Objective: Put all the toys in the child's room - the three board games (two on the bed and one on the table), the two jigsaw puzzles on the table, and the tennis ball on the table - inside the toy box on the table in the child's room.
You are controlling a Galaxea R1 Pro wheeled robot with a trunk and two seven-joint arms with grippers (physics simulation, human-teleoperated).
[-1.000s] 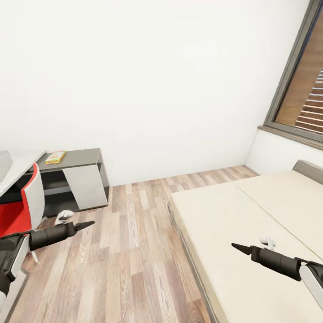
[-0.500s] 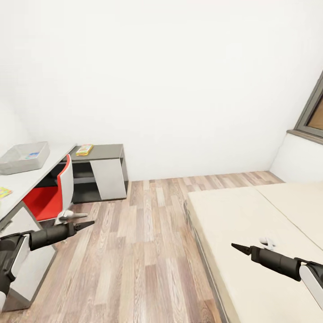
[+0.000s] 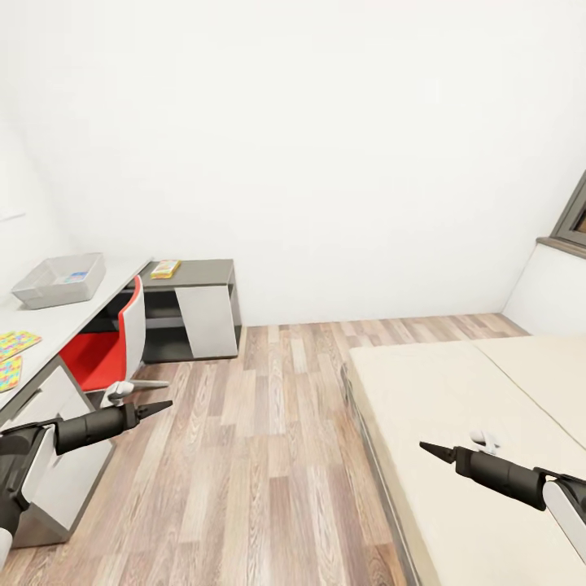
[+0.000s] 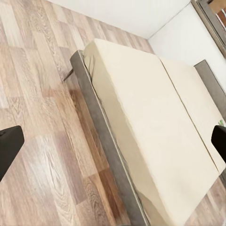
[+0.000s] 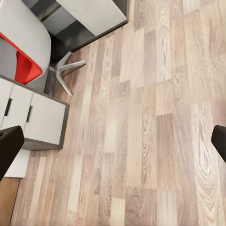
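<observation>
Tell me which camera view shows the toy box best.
The head view: the toy box sits whole on the table, with something blue inside. The right wrist view catches the swivel chair and white drawers instead; the left wrist view looks at the bed.

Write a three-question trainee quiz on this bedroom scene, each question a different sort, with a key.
1. True or false: the toy box sits on the bed.
2. Which item lies on the lower dark section of the table? A) a tennis ball B) a yellow board game C) a shoe
3. Fill in: the chair has a ___ seat.

Key:
1. False; it sits on the table.
2. B
3. red
</observation>
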